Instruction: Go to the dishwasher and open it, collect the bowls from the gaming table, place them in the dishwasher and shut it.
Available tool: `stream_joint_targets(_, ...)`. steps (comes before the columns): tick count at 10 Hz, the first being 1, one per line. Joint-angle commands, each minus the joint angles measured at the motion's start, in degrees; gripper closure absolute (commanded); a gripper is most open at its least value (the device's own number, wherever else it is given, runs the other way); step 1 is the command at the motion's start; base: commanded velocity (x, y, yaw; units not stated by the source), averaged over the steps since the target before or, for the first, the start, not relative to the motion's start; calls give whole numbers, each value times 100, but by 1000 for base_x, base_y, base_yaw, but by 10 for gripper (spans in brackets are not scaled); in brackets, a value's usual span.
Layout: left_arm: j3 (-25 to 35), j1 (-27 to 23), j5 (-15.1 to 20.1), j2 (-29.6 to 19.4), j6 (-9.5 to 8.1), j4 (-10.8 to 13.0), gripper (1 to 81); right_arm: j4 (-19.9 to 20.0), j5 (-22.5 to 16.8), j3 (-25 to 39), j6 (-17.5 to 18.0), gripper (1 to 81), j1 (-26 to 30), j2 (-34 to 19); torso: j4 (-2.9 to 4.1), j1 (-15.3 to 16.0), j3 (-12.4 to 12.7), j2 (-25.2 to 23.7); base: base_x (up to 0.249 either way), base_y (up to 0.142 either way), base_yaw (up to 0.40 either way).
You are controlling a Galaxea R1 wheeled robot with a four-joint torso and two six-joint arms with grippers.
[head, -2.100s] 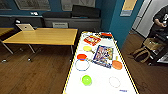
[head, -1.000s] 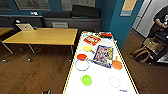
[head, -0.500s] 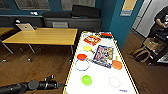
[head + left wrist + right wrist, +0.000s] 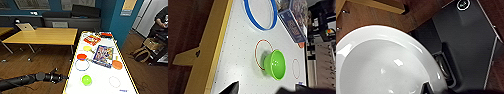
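Note:
The gaming table (image 4: pixel 70 75) has a white top and a yellow rim. A green bowl (image 4: pixel 86 80) stands on its near part, with a red-orange bowl (image 4: pixel 81 56) and a yellow bowl (image 4: pixel 87 48) farther along. My left gripper (image 4: pixel 64 78) reaches in from the left to the table's near-left edge, a little short of the green bowl. In the left wrist view the green bowl (image 4: pixel 275 64) sits beside a red ring, ahead of the open left gripper (image 4: pixel 260 88), over the yellow rim (image 4: pixel 215 50). My right gripper (image 4: pixel 427 88) is shut on the rim of a white bowl (image 4: pixel 383 65), held over the wood floor.
Two board game boxes (image 4: pixel 103 55) and a blue ring (image 4: pixel 82 65) lie on the table's middle, an orange paddle (image 4: pixel 117 64) at its right. A wooden desk (image 4: pixel 42 36) with a laptop (image 4: pixel 25 26) stands to the left. A person (image 4: pixel 162 20) and a bag (image 4: pixel 140 53) are at right.
My left arm has come into the head view from the left and stretched toward the table's near-left edge. The bowls on the table have not moved.

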Motion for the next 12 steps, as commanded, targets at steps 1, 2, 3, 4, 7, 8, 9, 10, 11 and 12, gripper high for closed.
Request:
stream_joint_targets(1, -19, -804, -336, 36, -547, -34, 10, -174, -159, 108, 7, 811, 116, -140, 0, 0, 0, 0, 0, 0, 0)
stream_joint_targets(2, -126, -839, -336, 151, -547, -25, 10, -174, -159, 108, 7, 811, 116, -140, 0, 0, 0, 0, 0, 0, 0)
stream_joint_targets(3, -258, -865, -319, 344, -547, 1, 10, -174, -159, 108, 7, 811, 116, -140, 0, 0, 0, 0, 0, 0, 0)
stream_joint_targets(4, -381, -866, -301, 564, -539, 28, 10, -174, -159, 108, 7, 811, 116, -140, 0, 0, 0, 0, 0, 0, 0)
stream_joint_targets(7, -679, -822, -257, 1143, -530, 177, 10, -183, -159, 108, 7, 811, 115, -132, 0, 0, 0, 0, 0, 0, 0)
stream_joint_targets(8, -731, -778, -180, 1214, -539, 168, 10, -183, -159, 108, 8, 811, 116, -123, 0, 0, 0, 0, 0, 0, 0)
stream_joint_targets(9, -864, -708, -73, 1285, -521, 186, 10, -192, -159, 99, 7, 811, 116, -114, 0, 0, 0, 0, 0, 0, 0)
stream_joint_targets(10, -1101, -628, -38, 1355, -460, 212, 10, -192, -159, 73, 7, 811, 124, -105, 0, 0, 0, 0, 0, 0, 0)
stream_joint_targets(11, -1154, -532, -55, 1364, -424, 432, 10, -201, -159, 73, 7, 811, 124, -105, 0, 0, 0, 0, 0, 0, 0)
stream_joint_targets(12, -1154, -461, -82, 1364, -424, 580, 10, -201, -159, 73, 7, 811, 124, -105, 0, 0, 0, 0, 0, 0, 0)
